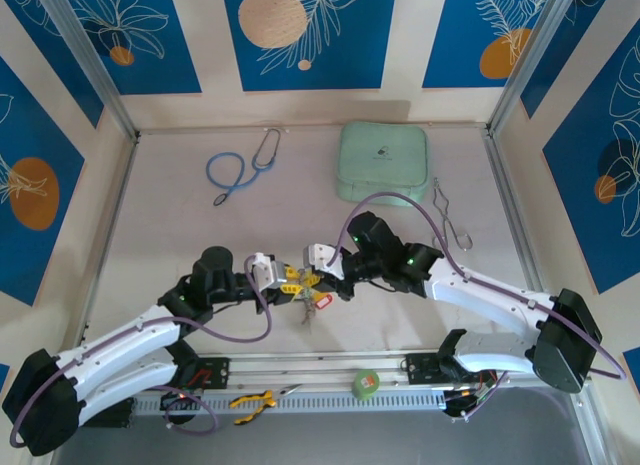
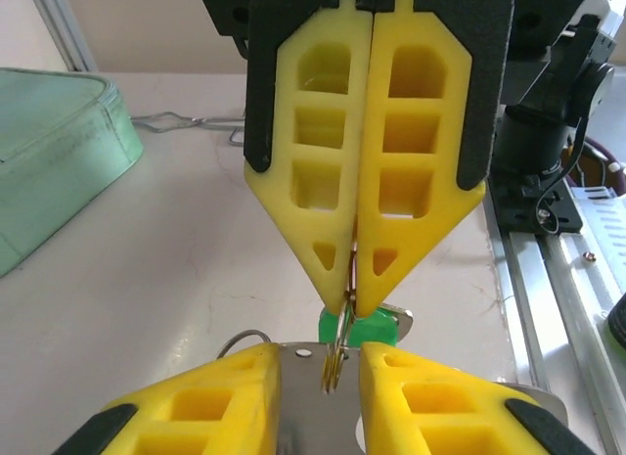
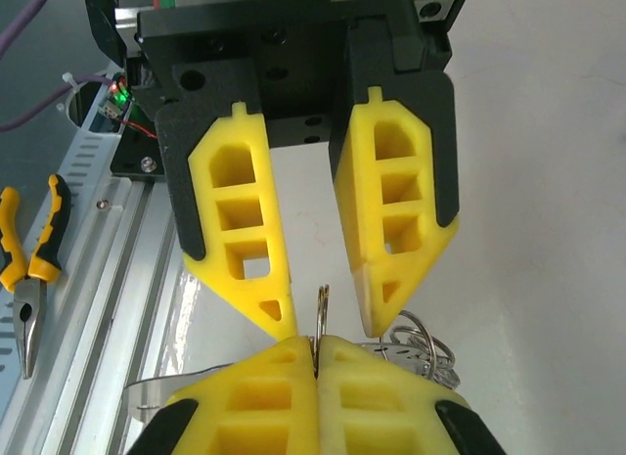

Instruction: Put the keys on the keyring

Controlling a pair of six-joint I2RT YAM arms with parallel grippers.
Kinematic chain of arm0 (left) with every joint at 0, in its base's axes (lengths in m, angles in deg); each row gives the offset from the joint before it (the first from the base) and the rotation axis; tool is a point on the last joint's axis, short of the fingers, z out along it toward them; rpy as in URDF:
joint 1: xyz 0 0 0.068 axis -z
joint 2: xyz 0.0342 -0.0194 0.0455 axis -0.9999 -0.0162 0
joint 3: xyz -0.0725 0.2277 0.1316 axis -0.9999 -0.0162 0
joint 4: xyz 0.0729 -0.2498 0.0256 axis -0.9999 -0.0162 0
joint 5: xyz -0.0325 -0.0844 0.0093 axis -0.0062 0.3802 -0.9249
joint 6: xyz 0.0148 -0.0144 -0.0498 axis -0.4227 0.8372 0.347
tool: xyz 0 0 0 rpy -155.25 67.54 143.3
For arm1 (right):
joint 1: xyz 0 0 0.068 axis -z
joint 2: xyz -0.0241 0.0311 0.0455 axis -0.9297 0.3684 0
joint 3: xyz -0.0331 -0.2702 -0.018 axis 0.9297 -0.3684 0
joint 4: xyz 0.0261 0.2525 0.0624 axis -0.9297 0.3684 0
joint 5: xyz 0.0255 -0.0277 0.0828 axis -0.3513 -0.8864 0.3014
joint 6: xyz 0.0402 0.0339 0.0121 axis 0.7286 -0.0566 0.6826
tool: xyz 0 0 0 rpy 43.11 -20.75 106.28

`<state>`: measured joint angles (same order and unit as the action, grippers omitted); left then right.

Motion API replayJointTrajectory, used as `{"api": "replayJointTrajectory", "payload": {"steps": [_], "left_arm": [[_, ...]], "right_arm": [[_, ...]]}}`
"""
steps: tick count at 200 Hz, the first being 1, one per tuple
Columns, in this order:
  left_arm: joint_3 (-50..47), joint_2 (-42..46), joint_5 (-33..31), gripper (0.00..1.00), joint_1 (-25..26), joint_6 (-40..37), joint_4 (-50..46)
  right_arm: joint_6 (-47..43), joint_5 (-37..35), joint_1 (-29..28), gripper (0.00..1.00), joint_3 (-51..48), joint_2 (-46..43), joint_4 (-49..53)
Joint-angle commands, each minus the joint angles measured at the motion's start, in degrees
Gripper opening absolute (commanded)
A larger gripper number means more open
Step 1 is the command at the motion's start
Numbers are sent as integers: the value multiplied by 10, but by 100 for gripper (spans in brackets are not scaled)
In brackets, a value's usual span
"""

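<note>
In the top view we see the left gripper (image 1: 290, 279) and the right gripper (image 1: 318, 275) tip to tip at the middle of the surface (image 1: 170, 235). The keys (image 1: 312, 303) are bunched just under them, with a red tag (image 1: 321, 300) at 5 o'clock. A long metal wire tool lies well apart, at 2 o'clock from the grippers and near the mint case (image 1: 385, 160). Its long axis runs from 11 to 5 o'clock, and the right arm is the nearer one.

In the left wrist view the right gripper points down from 12 o'clock, its fingers pressed together on a small brassy ring (image 2: 335, 362) that hangs edge-on. A green tag (image 2: 372, 328) sits just behind it. The left gripper's fingers (image 2: 225, 396) stand spread at 6 o'clock with a flat metal blade (image 2: 313, 406) in the gap; we cannot tell whether they touch it.

In the right wrist view the right fingers pinch that ring at 6 o'clock. The left gripper is spread, one tip on each side of the ring, gripping nothing we can see. We judge that the keyring is already between the grippers.
</note>
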<state>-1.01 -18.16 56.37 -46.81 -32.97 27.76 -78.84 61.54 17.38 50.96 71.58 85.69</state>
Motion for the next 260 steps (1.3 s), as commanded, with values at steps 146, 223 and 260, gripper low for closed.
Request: {"api": "replayJointTrajectory", "payload": {"steps": [146,223,260], "left_arm": [[36,-16,-6,0,5,-33,-17],[-7,9,-20,0,5,-10,53],[-6,9,-12,0,5,-13,53]], "right_arm": [[46,20,11,39,46,-5,30],[129,8,38,44,-41,-63,-28],[126,18,34,42,-26,-44,-29]]}}
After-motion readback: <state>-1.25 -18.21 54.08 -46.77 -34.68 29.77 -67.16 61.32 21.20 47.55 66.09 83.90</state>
